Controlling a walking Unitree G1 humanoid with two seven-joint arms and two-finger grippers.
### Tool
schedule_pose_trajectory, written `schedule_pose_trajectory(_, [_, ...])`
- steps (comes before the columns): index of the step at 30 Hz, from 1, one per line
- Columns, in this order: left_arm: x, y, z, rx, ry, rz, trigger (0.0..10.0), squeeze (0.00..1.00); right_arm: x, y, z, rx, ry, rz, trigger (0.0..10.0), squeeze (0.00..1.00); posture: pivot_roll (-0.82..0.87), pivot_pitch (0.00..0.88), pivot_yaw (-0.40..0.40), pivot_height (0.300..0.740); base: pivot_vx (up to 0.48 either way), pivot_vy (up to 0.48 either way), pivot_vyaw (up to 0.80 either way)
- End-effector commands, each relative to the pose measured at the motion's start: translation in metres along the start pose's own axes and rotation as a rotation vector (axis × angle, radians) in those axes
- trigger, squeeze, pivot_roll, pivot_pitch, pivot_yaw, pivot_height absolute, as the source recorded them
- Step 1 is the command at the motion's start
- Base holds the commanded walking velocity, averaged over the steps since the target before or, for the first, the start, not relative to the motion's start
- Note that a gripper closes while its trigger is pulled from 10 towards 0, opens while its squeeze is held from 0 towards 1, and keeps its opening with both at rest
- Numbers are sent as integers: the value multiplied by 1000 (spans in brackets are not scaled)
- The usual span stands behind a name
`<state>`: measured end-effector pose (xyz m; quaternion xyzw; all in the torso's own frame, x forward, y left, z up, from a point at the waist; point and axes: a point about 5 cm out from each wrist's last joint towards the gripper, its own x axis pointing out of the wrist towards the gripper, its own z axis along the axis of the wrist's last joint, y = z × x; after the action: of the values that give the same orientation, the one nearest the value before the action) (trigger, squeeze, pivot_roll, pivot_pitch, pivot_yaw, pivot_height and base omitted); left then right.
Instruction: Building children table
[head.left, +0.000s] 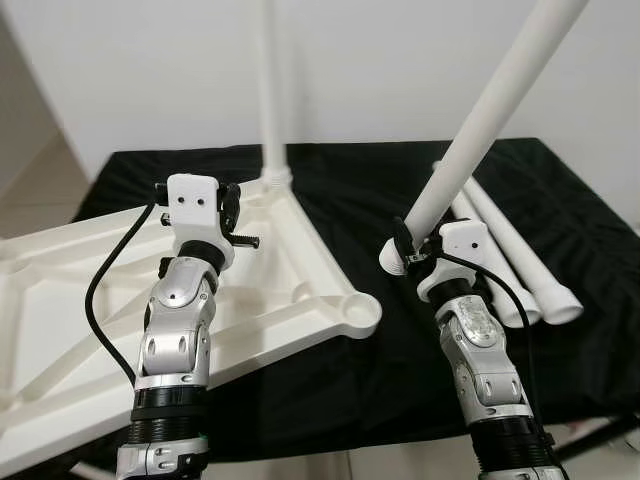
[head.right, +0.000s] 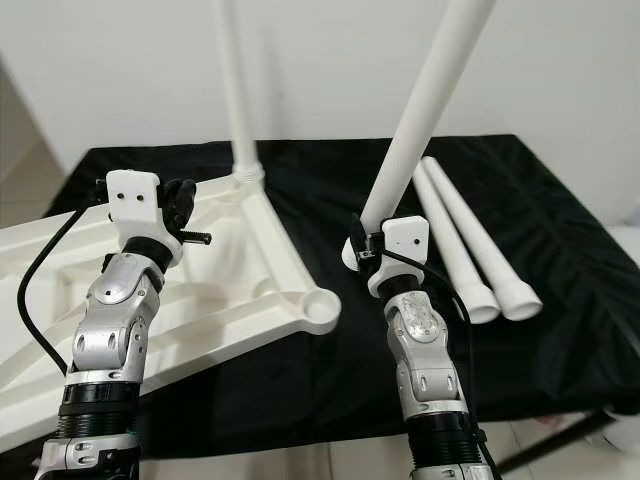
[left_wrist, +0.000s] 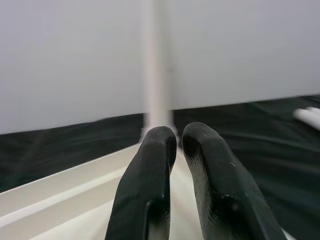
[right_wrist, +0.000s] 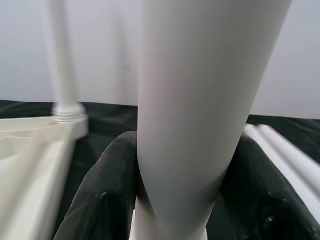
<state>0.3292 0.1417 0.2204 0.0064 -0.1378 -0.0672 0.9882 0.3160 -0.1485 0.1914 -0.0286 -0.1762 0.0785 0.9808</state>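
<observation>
Surface: black cloth (head.left: 380, 210) covers the bench before us; a white wall (head.left: 150, 70) stands behind it, and pale floor shows past the cloth's left and near edges.
Tabletop: the white tabletop (head.left: 290, 250) lies underside up, ribs showing, on the left half of the cloth. Its near left part hangs out past the cloth's edge, and its round corner socket (head.left: 355, 312) sits near the middle of the cloth, open.
Fitted leg: one leg (head.left: 272, 90) stands upright in the far corner of the tabletop, rising out of view.
Left gripper: our left gripper (left_wrist: 177, 150) hovers over the tabletop, pointed toward the fitted leg, its two fingers (left_wrist: 150, 185) almost together with nothing between them.
Right gripper: our right gripper (right_wrist: 185, 200) is clamped around a held leg (head.left: 480, 130) near its lower end. That leg leans up and to the right, its foot raised above bare cloth just right of the corner socket.
Spare legs: two more legs (head.left: 505, 250) lie side by side on the cloth to the right of the right gripper, well inside the cloth's right edge.
</observation>
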Motion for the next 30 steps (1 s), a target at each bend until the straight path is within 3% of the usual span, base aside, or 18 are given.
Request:
schedule_pose_trajectory(1, [1, 2, 2, 11, -7, 33, 10000, 0, 0, 0, 2, -8, -19, -6, 10000, 0, -92, 26, 48, 740, 0, 0, -781])
schedule_pose_trajectory(10, [1, 3, 3, -9, -6, 42, 10000, 0, 3, 1, 4, -7, -25, -4, 10000, 0, -87, 21, 44, 740, 0, 0, -781])
schedule_pose_trajectory(18, [0, 4, 4, -16, -6, 52, 10000, 0, 3, 0, 4, -9, -28, -2, 10000, 0, -85, 19, 41, 740, 0, 463, -779])
schedule_pose_trajectory(30, [0, 5, 6, 7, -16, 54, 10000, 0, 4, -2, 8, -20, -51, 4, 10000, 0, -87, 1, 37, 740, 0, 0, 0])
